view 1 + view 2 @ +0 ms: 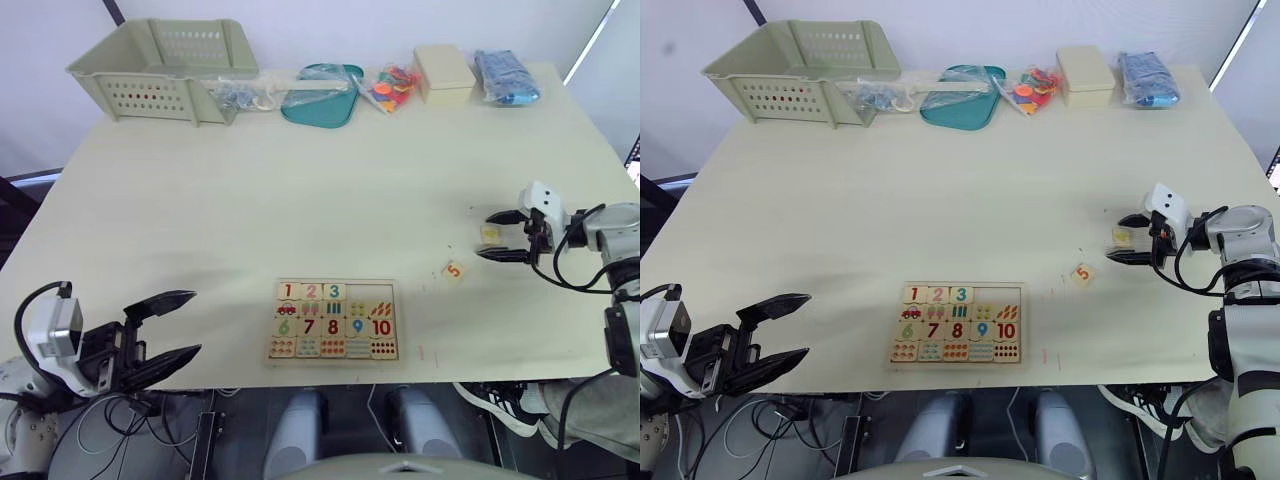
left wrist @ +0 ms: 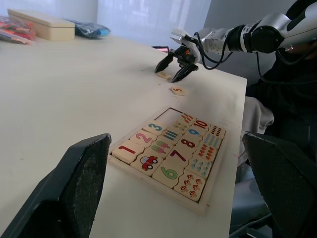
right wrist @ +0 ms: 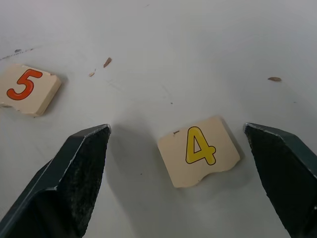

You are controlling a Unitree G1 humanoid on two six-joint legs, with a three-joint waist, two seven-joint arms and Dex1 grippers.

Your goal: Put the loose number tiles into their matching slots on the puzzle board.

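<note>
While my right gripper (image 3: 178,144) is gaping wide around the 4 tile (image 3: 199,150) near the table's (image 1: 250,200) right edge, its wrist camera is giving me the yellow digit, unreadable from the head. Beside it the 5 tile (image 1: 453,270) is lying loose. My left gripper (image 1: 165,330), also wide, is hanging off the front-left corner; the puzzle board (image 1: 332,320) near the front edge is holding 1, 2, 3.

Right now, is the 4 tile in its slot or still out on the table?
Out. The 4 tile lies flat on the table, between the open right gripper's fingers, apart from the board, whose last two top slots are bare.
</note>
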